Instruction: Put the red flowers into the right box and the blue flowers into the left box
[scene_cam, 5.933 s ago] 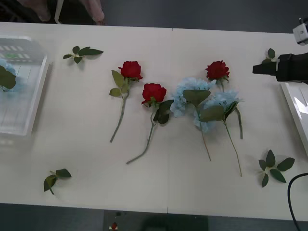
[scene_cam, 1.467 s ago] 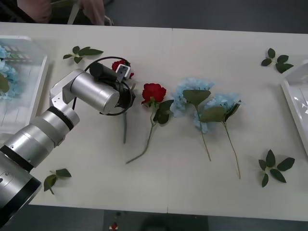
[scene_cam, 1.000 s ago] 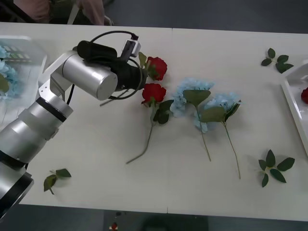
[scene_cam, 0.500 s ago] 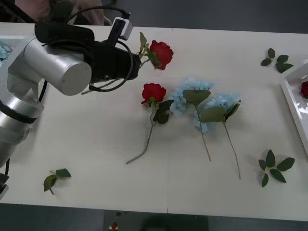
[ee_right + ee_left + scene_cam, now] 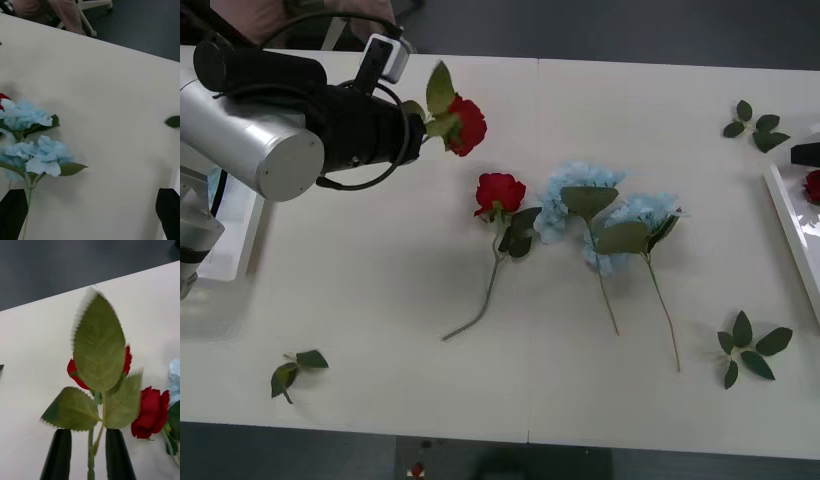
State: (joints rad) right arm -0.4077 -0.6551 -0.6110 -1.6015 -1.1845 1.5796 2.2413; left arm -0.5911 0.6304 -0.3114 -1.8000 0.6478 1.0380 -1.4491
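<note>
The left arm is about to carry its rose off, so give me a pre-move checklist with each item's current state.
1. Left gripper shut on the held rose's stem: not ok, it is opening.
2. Held rose lifted off the table: ok.
3. Left arm headed for the right box: not ok, it is over the table's left side.
4. Right box has room: cannot tell, one red rose lies in it, the rest is cut off.
5. Right gripper open, free for a handover: ok.

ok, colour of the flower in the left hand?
Red rose with green leaves, clearest in the front view; left hand is letting go of its stem.
</note>
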